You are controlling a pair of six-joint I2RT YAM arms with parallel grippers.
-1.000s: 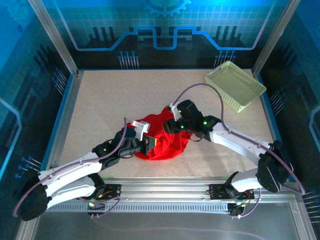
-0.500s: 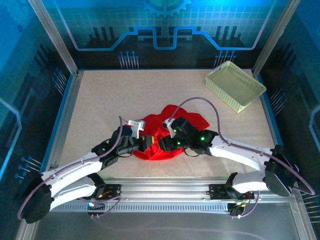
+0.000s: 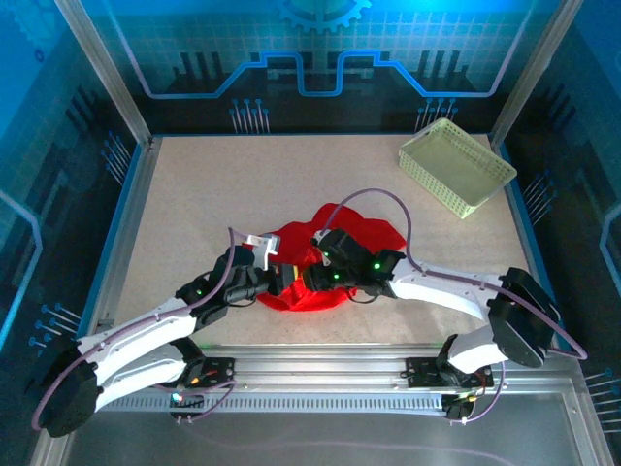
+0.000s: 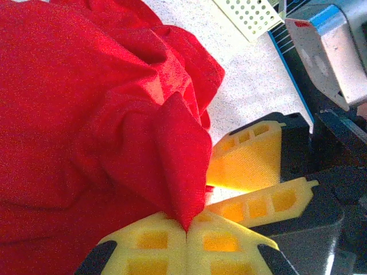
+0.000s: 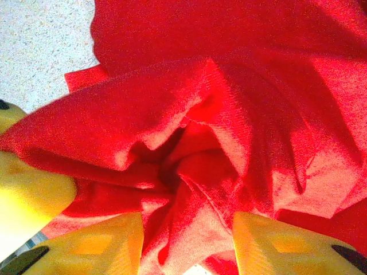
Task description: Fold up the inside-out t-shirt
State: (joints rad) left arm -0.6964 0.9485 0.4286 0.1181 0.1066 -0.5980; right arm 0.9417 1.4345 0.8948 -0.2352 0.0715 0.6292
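**Item: red t-shirt, bunched, front-centre of table**

Location: the t-shirt (image 3: 374, 233) lies in a crumpled heap on the table (image 3: 243, 184), towards the near edge, with both grippers at its near-left side.

Left gripper (image 4: 186, 235): fingers closed together, pinching a pointed fold of the red cloth.

Right gripper (image 5: 186, 246): just beside the left one. Its fingers stand apart with bunched cloth in the gap; whether they press on it cannot be told.

Orientation: the heap's long axis runs roughly from near-left to far-right. The folds hide which way the neck and hem face.

Surroundings: bare table lies to the left and on the far side. The near rail is close to the heap. A pale yellow-green basket (image 3: 456, 167) sits in the far right corner, well apart.
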